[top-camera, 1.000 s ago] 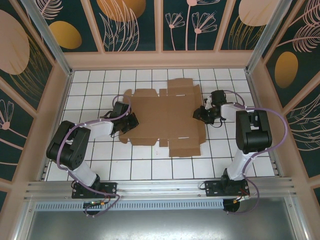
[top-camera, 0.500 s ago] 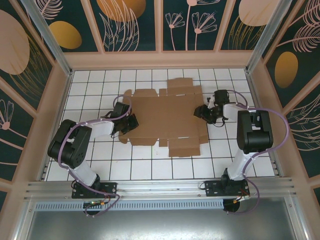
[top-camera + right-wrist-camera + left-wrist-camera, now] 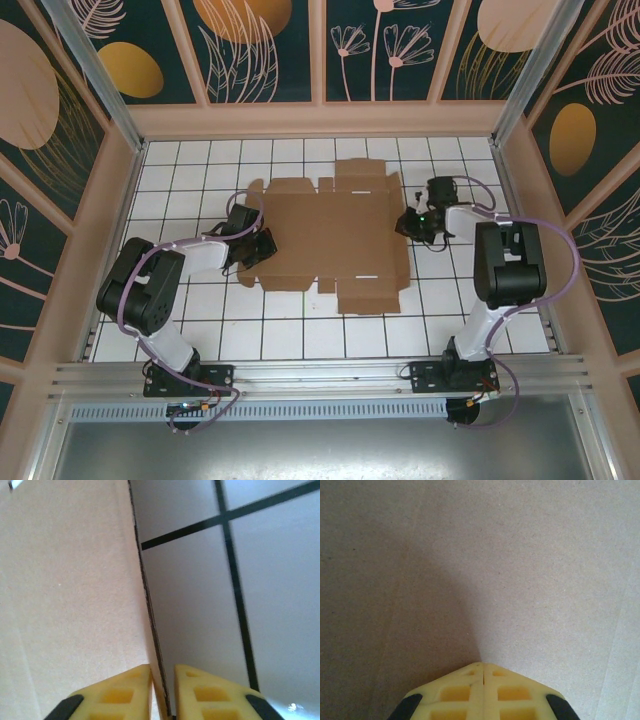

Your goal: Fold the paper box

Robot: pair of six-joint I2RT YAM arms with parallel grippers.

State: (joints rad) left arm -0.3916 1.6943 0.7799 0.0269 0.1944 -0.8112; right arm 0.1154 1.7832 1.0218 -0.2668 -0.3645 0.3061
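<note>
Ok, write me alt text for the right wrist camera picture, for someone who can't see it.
The right gripper, yellow-tipped, straddles the edge of the paper box at the bottom of the frame. The brown cardboard covers the left side, and white table tiles with dark grout lines lie on the right.

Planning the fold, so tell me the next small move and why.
Probably close the right gripper to start the fold: the paper box lies flat, its right edge sits between that gripper's jaws, and the shut left gripper is down over its left part, likely pinning it.
</note>
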